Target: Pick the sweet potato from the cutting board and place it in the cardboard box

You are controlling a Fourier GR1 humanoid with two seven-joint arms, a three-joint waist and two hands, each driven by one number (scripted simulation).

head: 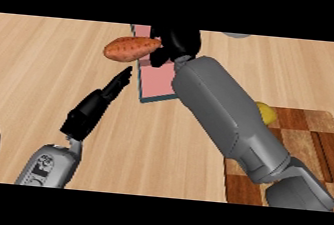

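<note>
The sweet potato (130, 48) is held at the box's (158, 78) left edge, its long axis nearly level, the narrower end pointed right into the right hand (177, 44). That hand's fingers are curled about it, apparently pinching the tip. The right forearm is stretched across the box from the board (308, 142). The left hand (100, 101) is held straight-fingered left of the box, touching nothing.

forearms: grey, boxy panels | robot hand (96, 107): black | robot hand (177, 42): black
</note>
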